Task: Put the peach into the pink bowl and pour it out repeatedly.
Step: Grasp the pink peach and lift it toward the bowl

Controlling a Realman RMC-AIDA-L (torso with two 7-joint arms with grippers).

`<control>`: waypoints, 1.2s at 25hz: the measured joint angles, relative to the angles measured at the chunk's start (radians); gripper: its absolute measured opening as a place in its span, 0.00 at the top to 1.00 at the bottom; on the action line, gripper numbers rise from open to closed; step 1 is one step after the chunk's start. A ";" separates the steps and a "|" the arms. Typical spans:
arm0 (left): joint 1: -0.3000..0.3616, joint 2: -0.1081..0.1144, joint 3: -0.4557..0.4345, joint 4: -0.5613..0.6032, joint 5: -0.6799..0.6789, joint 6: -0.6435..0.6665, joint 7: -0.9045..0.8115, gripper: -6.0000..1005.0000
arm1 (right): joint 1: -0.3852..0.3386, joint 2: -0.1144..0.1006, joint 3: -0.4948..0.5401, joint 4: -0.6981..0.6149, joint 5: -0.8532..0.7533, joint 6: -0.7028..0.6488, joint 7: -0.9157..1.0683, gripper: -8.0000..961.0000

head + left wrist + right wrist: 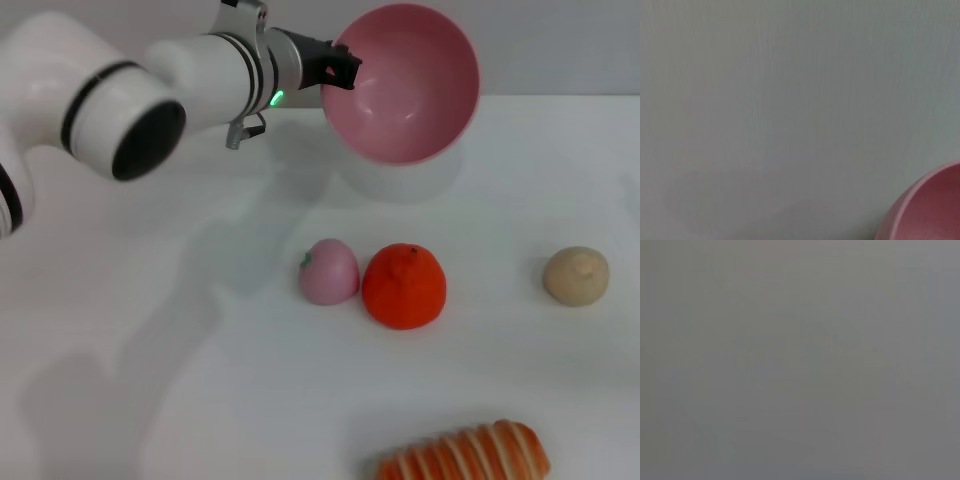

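Observation:
The pink bowl (405,85) hangs in the air above the back of the table, tipped on its side so its empty inside faces me. My left gripper (340,68) is shut on the bowl's left rim. A piece of that rim (927,210) shows in the left wrist view. The peach (328,271) lies on the white table in front of and below the bowl, touching the orange-red fruit. The right gripper is out of view.
An orange-red round fruit (403,286) sits right of the peach. A beige lumpy ball (576,276) lies at the right. A striped orange and white bread-like toy (468,455) lies at the front edge. The right wrist view shows only plain grey.

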 joint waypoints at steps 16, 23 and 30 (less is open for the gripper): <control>-0.091 0.027 -0.703 -0.175 -0.589 -0.625 0.999 0.93 | 0.044 -0.004 -0.128 -0.527 -0.351 -0.292 0.461 0.48; -0.053 0.099 -0.747 -0.189 -0.535 -0.673 0.978 0.93 | 0.052 -0.002 -0.128 -0.786 -0.374 -0.388 0.664 0.48; 0.008 0.127 -0.865 -0.187 -0.442 -0.706 0.956 0.93 | 0.083 -0.008 -0.094 -0.886 -0.468 -0.375 0.836 0.48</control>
